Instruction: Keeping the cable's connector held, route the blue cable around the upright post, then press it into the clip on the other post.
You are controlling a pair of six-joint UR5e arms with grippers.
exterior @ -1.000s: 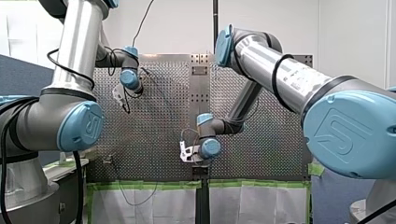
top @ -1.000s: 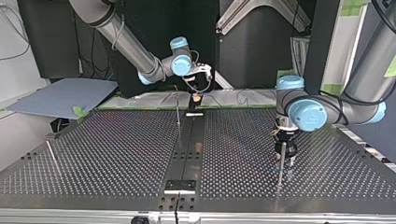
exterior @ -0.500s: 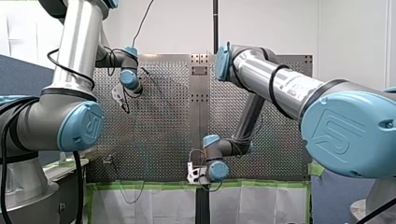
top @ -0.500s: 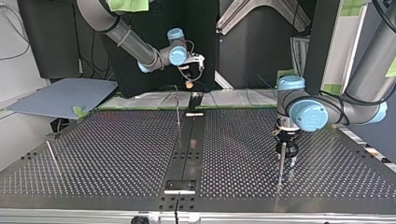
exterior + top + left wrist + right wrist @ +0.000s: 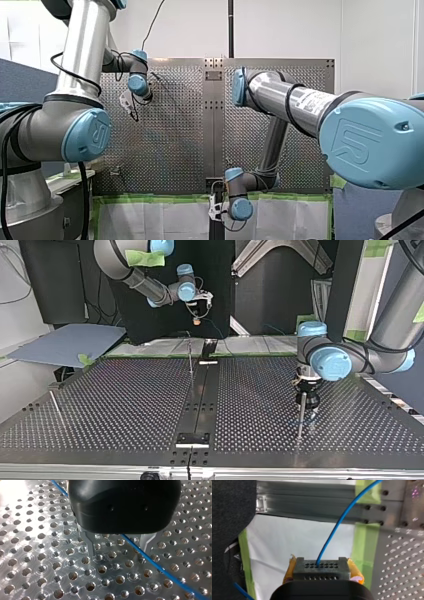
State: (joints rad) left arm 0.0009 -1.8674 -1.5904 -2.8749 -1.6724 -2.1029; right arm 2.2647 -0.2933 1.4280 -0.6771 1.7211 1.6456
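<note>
In the right wrist view my right gripper (image 5: pixel 322 566) is shut on the grey connector (image 5: pixel 321 572), which sits between its yellow pads (image 5: pixel 356 573). The blue cable (image 5: pixel 335 527) rises from the connector towards the table's edge. In the top view my right gripper (image 5: pixel 199 319) hangs above and beyond the table's far edge. My left gripper (image 5: pixel 118 552) is open just above the perforated plate, and the blue cable (image 5: pixel 160 566) runs slantwise between its metal fingers (image 5: pixel 88 542). In the top view my left gripper (image 5: pixel 307 410) stands at a thin upright post (image 5: pixel 299 427).
Another thin post (image 5: pixel 190 359) stands near the table's far middle in the top view, and a third post (image 5: pixel 55 407) at its left. A dark strip (image 5: pixel 202 400) runs down the table's middle. Green tape (image 5: pixel 165 198) and white sheeting line the front view's near edge.
My right arm has carried the connector further out past the table's edge and upward in the top view. My left arm has stayed where it was.
</note>
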